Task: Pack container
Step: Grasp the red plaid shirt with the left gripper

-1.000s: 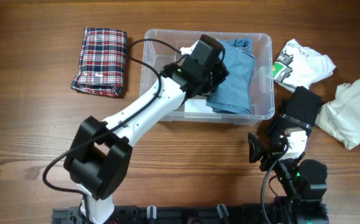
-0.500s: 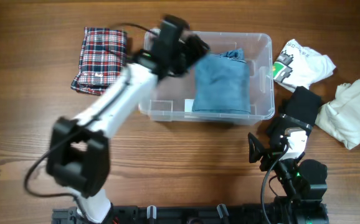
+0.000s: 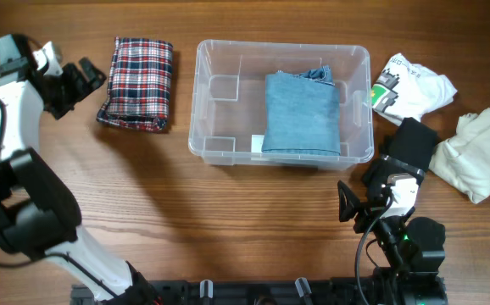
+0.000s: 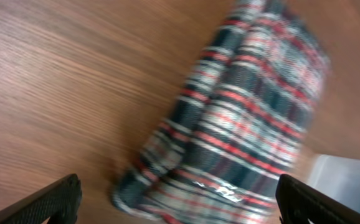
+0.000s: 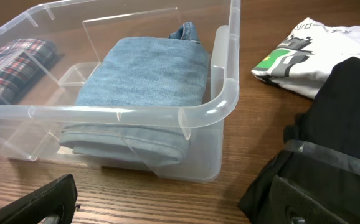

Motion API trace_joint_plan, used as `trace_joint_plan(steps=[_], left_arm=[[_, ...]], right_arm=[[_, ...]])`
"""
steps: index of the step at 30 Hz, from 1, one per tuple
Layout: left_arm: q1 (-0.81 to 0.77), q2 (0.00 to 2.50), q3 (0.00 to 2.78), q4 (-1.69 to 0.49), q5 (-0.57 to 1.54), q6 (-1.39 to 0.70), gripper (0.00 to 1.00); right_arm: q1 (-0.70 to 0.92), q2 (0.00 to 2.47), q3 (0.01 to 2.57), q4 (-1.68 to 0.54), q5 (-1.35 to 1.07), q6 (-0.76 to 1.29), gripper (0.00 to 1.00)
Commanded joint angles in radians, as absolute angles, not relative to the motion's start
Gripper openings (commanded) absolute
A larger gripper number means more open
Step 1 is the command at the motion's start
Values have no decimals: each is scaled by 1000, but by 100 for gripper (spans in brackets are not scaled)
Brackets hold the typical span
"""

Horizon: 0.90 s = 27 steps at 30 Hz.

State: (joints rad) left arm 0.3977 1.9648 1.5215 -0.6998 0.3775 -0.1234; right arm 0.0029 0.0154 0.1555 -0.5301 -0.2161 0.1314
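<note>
Currently the container (image 3: pixel 283 45) sits mid-desk, long side across, open top up, with one folded denim piece (image 3: pixel 301 114) lying flat in its right half; the left half shows bare floor. Left jaws hang over the desk (image 3: pixel 228 220) just left of the folded plaid garment (image 3: pixel 136 83), spread wide, nothing between them. The left wrist view is blurred, though the plaid cloth (image 4: pixel 242 118) fills the space ahead of the tips. Right jaws sit low near the container's front right corner, also wide apart and empty, with the clear wall (image 5: pixel 167 134) straight ahead. A black garment (image 3: pixel 414 140) lies beside them, a white printed tee (image 3: pixel 414 83) beyond it, and a cream bundle (image 3: pixel 481 154) at far right. My reading: the bin is light, thin-walled and fairly stiff, likely to flex and skate on the wood if pushed on a side. Its smooth walls offer poor purchase, so the rolled rim is the place to pinch should it need steadying or shifting. It probably needs no lifting; the garments go to it. The plaid piece looks the likely next pick, and the open left half should take it.
</note>
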Motion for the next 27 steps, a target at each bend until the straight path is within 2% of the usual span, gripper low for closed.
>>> trace_joint_plan(steps=[1,4,12,16,19,20,22,25,26,27], left_arm=[[418,2074,1523,-632,435,17,100],[403,2117,1523,-572,522,19,100],[282,2157,1523,-546,526,20,97],[216,2190,1522,-561,416,18,78],[204,2221,1522,-585,365,15,77],[204,2230,1522,-591,365,15,74],[204,2244,1522,-596,369,15,58],[204,2249,1523,-609,385,15,17],[204,2237,1524,-625,384,16,10],[205,2224,1528,-643,384,16,8]], right_arm=[[-3,7,156,-526,-221,141,100],[-3,7,156,-526,-221,141,100],[-3,7,156,-526,-221,141,100],[-3,7,156,-526,-221,141,100],[-3,7,156,-527,-221,141,100],[-3,7,156,-526,-221,141,100],[-3,7,156,-526,-221,141,100],[-3,7,156,-526,-221,141,100],[-3,7,156,-527,-221,141,100],[-3,7,156,-526,-221,141,100]])
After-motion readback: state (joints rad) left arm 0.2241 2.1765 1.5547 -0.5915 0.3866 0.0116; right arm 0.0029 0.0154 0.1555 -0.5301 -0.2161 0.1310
